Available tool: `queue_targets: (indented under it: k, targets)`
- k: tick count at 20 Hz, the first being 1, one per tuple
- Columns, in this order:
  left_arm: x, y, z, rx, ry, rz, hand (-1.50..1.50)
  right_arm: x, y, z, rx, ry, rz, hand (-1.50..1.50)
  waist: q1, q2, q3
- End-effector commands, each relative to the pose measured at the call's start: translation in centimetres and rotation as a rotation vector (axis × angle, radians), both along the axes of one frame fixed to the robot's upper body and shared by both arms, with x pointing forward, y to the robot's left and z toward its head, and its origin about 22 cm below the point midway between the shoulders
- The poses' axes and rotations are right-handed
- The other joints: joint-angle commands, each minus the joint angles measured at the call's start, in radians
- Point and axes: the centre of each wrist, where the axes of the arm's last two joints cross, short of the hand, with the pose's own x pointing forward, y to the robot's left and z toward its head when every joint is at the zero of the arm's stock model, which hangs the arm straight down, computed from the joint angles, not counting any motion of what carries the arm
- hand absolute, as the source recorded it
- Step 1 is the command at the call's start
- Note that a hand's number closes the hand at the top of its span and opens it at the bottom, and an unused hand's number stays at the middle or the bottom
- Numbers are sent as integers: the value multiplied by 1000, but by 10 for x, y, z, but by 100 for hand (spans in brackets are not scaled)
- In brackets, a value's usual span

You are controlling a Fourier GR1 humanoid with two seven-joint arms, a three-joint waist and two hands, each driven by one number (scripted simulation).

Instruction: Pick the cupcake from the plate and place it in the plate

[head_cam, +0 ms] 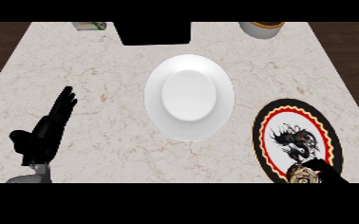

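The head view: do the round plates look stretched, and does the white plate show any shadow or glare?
In the head view, the white plate looks taller than wide, as does the patterned plate; the white plate shows a soft grey shade along its lower rim and no sharp glare; the marble counter is lit evenly.

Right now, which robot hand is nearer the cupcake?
The right robot hand. It is at the cupcake on the patterned plate, at the lower right. The left robot hand rests open far across the counter at the left edge.
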Motion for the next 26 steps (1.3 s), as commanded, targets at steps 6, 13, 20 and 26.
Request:
queue_targets:
  k: [6,13,20,26]
  targets:
    - [5,-13,0,-7,-8,-23,0,-56,80,86,-99,-195,-55,150,25,13,12]
    - [17,-9,-2,8,1,-36,0,-54,122,142,-192,-413,-43,150,34,16,12]
    - [11,-27,1,-5,-14,-54,0,-37,165,158,-178,-434,16,150,52,19,14]
    - [9,-30,-4,5,-19,-63,0,12,193,158,-145,-407,67,150,62,21,14]
